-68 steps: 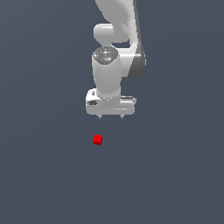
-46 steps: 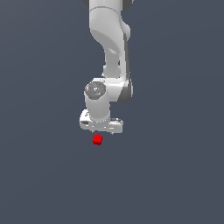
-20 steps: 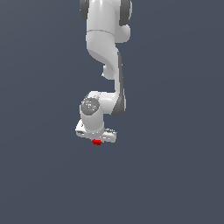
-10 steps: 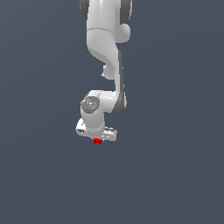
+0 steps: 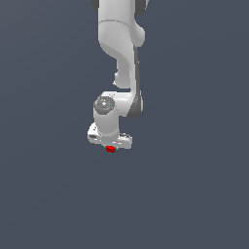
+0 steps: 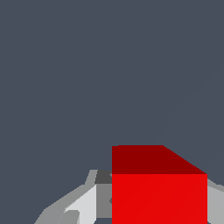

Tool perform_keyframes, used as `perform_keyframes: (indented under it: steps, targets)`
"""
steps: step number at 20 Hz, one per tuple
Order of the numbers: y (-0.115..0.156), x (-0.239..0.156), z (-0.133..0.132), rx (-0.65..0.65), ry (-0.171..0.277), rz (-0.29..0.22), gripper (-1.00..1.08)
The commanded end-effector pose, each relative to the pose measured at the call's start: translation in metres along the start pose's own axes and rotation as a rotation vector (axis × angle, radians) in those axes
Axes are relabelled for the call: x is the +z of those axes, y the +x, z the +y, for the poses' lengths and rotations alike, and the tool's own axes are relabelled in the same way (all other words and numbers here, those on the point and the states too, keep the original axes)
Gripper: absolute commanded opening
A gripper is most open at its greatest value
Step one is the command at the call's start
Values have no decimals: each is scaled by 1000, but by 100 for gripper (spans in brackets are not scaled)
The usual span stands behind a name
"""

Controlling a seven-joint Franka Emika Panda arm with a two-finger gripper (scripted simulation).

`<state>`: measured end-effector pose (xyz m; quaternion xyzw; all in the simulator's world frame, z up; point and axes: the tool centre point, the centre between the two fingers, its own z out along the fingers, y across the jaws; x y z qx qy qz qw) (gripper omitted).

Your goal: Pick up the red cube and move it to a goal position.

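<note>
Between pincer [image 6: 148,205] fingers: red cube [image 6: 157,192], plain-faced, bright.

The table [image 5: 194,194] is a flat, even slate-grey expanse with no markings or edges in sight, filling both views. The only thing down at its level is the red cube [image 5: 110,149], seen in the exterior view as a small sliver; whether it rests on the table or sits just off it cannot be told.

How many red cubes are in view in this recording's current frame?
1. The red cube sits directly under the tool, mostly covered by it in the exterior view; the wrist view shows it between the fingers. No others visible.
</note>
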<state>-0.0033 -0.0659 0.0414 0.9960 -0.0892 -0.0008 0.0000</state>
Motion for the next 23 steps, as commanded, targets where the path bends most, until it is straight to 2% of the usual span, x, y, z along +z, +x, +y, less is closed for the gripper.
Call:
perform_keyframes:
  steps: [1,12,23]
  targets:
    - [-13,-8,-2,0,0,1,-100]
    - [-62,-38,-11,0,1,1,-100]
    - [-75,-47,-13,0,1,1,-100]
